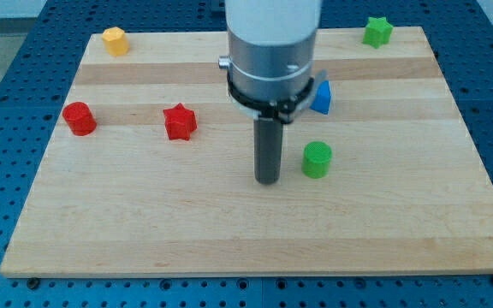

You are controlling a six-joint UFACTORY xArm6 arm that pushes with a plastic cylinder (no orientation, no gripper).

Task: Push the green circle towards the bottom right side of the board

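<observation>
The green circle (pixel 317 159) is a small green cylinder standing on the wooden board (pixel 144 231), a little right of the view's middle. My tip (pixel 268 180) rests on the board just left of the green circle, with a narrow gap between them. The rod rises straight up into the arm's grey and white housing (pixel 272 51) at the view's top middle.
A blue block (pixel 322 98) sits partly hidden behind the arm's housing, above the green circle. A green star (pixel 377 31) is at the top right, a yellow block (pixel 115 40) at the top left, a red cylinder (pixel 80 118) and a red star (pixel 180 121) at the left.
</observation>
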